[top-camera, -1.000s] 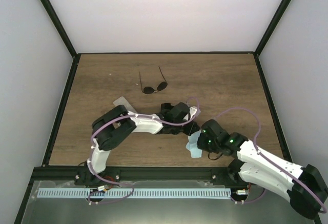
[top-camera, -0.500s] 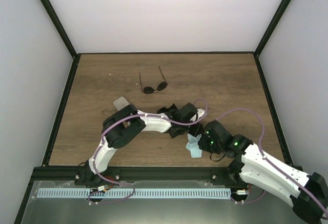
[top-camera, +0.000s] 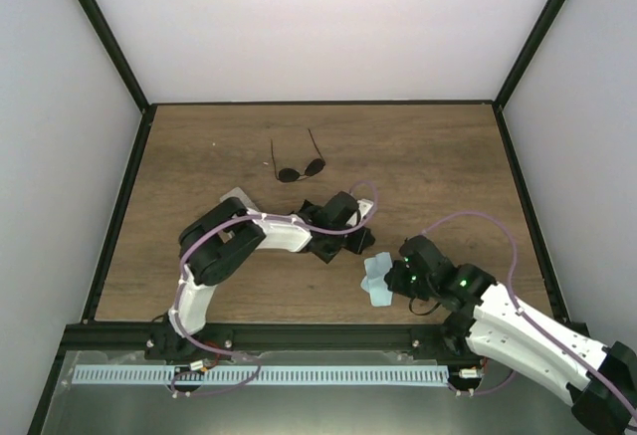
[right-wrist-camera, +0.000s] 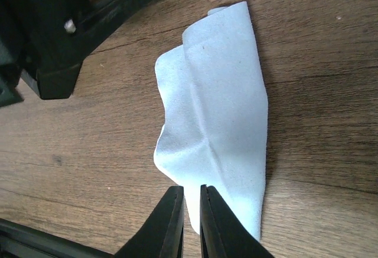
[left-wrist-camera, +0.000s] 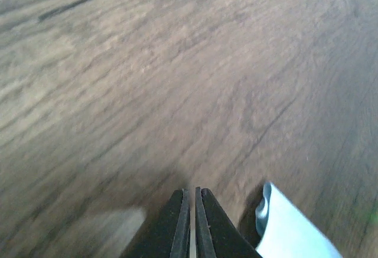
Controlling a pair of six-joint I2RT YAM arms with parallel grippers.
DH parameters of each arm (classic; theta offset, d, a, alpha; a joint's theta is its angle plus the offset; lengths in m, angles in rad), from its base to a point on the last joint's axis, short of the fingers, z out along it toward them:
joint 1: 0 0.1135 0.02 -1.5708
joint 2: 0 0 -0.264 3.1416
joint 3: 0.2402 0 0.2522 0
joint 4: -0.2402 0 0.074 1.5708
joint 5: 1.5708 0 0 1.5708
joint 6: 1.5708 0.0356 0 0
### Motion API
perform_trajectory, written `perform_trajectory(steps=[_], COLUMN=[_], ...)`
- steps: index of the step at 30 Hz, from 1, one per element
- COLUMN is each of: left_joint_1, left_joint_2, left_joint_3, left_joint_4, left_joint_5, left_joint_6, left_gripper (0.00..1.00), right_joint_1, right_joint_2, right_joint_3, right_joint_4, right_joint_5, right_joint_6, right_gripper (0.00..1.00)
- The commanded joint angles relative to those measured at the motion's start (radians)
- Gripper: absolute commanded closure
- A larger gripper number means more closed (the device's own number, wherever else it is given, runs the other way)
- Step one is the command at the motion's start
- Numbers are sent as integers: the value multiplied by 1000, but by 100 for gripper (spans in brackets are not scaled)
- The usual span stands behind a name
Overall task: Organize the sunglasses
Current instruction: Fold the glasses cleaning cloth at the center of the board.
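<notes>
- Reaching in from the near left, the white and black left arm (top-camera: 279, 234) is folded sharply at the elbow, with its black wrist low over the middle of the brown wood-grain counter (top-camera: 438, 166).
- The left jaws are pressed fully together and hold nothing. In the wrist view their slim black tips point at bare wood.
- The right arm (top-camera: 508, 321) stretches low from the near right corner, its wrist aimed left.
- The right jaws are all but closed, with only a thin slit between them. They sit over the near edge of the light blue square cloth (right-wrist-camera: 218, 104), and I cannot tell whether a fold is caught.
- That cloth is soft and matte, rumpled, with a raised crease down its middle and one corner curled up. It lies just beside the left tips.
- The sunglasses (top-camera: 299, 170), a thin dark wire pair with small round dark lenses, lie towards the far side of the counter, well apart from both arms. Their slender arms are splayed open and point away.
- A pale translucent corner (top-camera: 235, 198) shows behind the left elbow; what it is cannot be made out.
- Compared with half a second ago, the left wrist has pulled back leftward off the cloth, so more blue fabric shows. The right wrist has shifted slightly nearer, and the sunglasses have not moved.
</notes>
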Motion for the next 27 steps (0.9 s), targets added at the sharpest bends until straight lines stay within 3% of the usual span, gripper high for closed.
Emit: perform_trajectory(steps=[1,7,20,27], left_joint_1=[-13,-19,-73,-65], left_joint_2=[-99,-169,-12,73], left_joint_3=[-58,-90,2,86], left_joint_4=[24,30,-76,-149], left_joint_5=[0,49,177,97], left_joint_6=[9,34,137,111], left_gripper=[92,83,86,89], right_joint_1=[16,26,27,27], right_joint_2=[-17,18,27,51], right_joint_3=[26,32,48,37], right_joint_4=[-23,-15,-17,8], right_joint_5=[22,27,44,36], right_joint_6=[32,30,13,5], right_gripper=[91,91,91,91])
